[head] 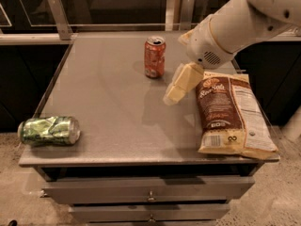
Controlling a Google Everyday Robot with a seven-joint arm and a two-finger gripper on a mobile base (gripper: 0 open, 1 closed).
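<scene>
Gripper (175,92) hovers low over the table (108,107); whether it is wide or narrow cannot be told. Orange can (154,56) stands near, beyond-left of it. Chip bag (230,114) lies just right. Crushed green can (49,130) lies well apart, left.

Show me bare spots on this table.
Bare: middle and back-left of the table, between green can and orange can; also front centre, between green can and bag. Crowded: right side, where the gripper hangs between orange can and bag.

Likely an office break area: a grey bench (94,102) with drawers (150,189), a glass partition (108,6) behind, and the gripper (173,94) hovering over the middle of the bench.
</scene>
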